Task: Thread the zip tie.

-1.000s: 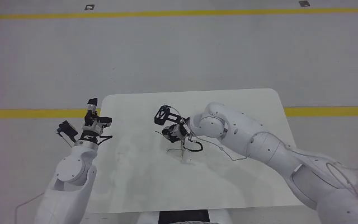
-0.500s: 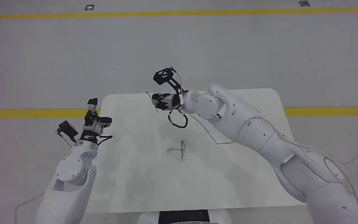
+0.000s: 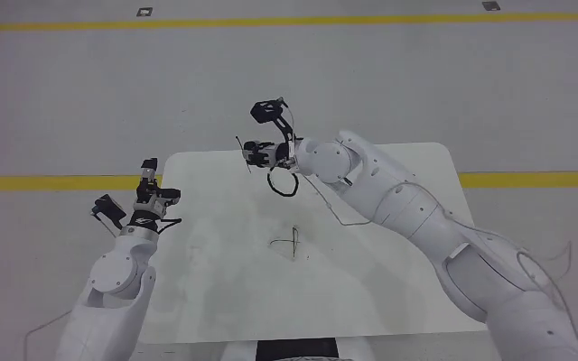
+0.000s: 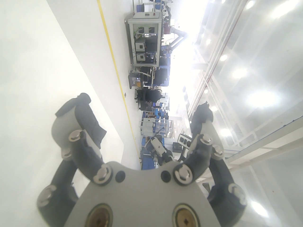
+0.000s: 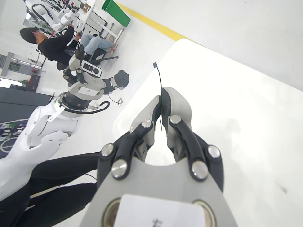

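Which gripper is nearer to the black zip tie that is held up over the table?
Right. The right gripper is shut on the zip tie, whose head end sticks out past it. The left gripper is apart from it, open, beside the table's left edge.

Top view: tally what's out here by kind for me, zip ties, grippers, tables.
Zip ties: 3, one black zip tie pinched in the right gripper, and what look like two crossed zip ties lying on the table.
Grippers: 2, counting the open left gripper.
Tables: 1.
Total: 6.
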### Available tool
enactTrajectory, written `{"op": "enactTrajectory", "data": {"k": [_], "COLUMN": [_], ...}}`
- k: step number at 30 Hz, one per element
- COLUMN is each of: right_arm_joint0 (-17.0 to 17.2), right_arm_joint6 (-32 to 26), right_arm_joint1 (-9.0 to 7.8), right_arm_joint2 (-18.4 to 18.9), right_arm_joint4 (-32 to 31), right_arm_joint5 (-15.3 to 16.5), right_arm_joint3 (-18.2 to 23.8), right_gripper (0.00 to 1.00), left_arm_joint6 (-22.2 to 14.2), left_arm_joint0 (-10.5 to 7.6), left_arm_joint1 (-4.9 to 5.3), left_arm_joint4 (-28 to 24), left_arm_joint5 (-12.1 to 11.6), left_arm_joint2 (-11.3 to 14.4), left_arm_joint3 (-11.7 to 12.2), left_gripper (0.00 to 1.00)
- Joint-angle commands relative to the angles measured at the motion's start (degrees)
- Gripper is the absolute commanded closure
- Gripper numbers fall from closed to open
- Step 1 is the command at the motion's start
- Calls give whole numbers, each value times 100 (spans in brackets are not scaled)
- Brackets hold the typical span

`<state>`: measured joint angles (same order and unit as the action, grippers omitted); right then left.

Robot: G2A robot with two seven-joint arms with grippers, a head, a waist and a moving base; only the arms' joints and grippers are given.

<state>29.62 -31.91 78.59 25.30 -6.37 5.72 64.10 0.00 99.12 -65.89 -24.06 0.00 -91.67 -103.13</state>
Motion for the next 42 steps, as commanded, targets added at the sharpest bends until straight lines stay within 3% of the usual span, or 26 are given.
{"op": "enactTrajectory", "data": {"k": [1, 4, 6, 9, 12, 14, 24, 33, 42], "right_arm_joint0": [52, 49, 92, 86, 129, 167, 167, 381, 378], "right_arm_joint6": [81, 186, 313, 358, 413, 452, 452, 642, 640], "right_arm_joint1": [24, 122, 218, 350, 456, 507, 507, 580, 601], "right_arm_joint2": [54, 155, 290, 344, 468, 599, 599, 1094, 1118], "right_arm_joint4": [-17, 147, 571, 858, 1243, 1547, 1547, 2163, 2096], "right_arm_joint5": [-161, -710, -1303, -1899, -2187, -2186, -2186, -2439, -2438], "right_arm_joint3": [31, 18, -84, -238, -454, -567, -567, -612, -637], "right_gripper": [100, 100, 100, 100, 100, 100, 100, 100, 100], "left_arm_joint6": [0, 0, 0, 0, 0, 0, 0, 0, 0], "left_arm_joint0": [0, 0, 0, 0, 0, 0, 0, 0, 0], "left_arm_joint1": [0, 0, 0, 0, 0, 0, 0, 0, 0], "left_arm_joint4": [0, 0, 0, 0, 0, 0, 0, 0, 0], "left_arm_joint5": [0, 0, 0, 0, 0, 0, 0, 0, 0], "left_arm_joint2": [0, 0, 0, 0, 0, 0, 0, 0, 0], "left_arm_joint3": [0, 0, 0, 0, 0, 0, 0, 0, 0], "left_gripper": [0, 0, 0, 0, 0, 0, 0, 0, 0]}}
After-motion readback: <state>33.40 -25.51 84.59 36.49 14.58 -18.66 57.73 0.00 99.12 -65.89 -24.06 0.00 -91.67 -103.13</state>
